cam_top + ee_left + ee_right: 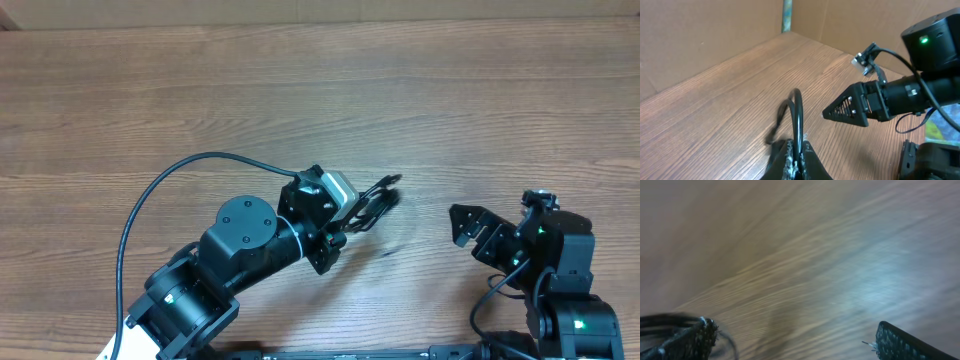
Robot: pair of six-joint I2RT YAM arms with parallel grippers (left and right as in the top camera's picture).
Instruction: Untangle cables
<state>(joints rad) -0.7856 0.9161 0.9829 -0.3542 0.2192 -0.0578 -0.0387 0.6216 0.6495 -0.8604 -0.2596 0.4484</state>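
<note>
The cables (pixel 378 200) are a small black bunch near the middle of the wooden table (pixel 300 90), held by the left gripper (pixel 352 216).
Its jaws are pinched tight on one loop, which sticks up from between them in the left wrist view. The bunch is lifted clear of the wood. The right gripper (pixel 468 225) is well apart to the right, jaws wide.

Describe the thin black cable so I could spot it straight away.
On the wooden table, find the left arm reaching in from the bottom edge. The left gripper at its tip is clamped shut on the cable bundle, a few small black loops. These are far thinner than the thick wire arching over that arm.
</note>
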